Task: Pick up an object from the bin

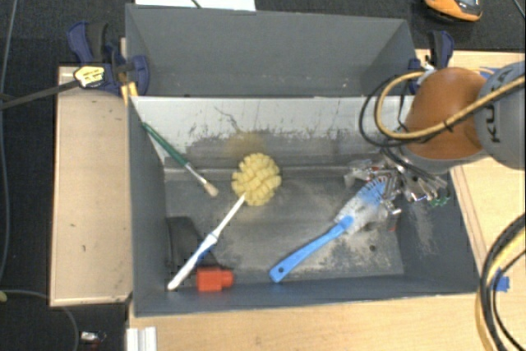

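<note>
red block (pixel 214 280): lying by the bin's (pixel 271 304) near wall, left.
blue brush (pixel 316 247): lying slantwise, right of centre, bristle end going under the hand.
hand (pixel 385 187): sitting at the bristle end; apart or together, cannot tell.
risk: gripping soft bristles off-centre, the long handle likely swinging down and slipping out.

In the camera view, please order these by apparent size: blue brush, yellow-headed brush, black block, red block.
1-2. Yellow-headed brush and blue brush: about equally long, so I do not rank them.
3. Black block.
4. Red block, the smallest.
</note>
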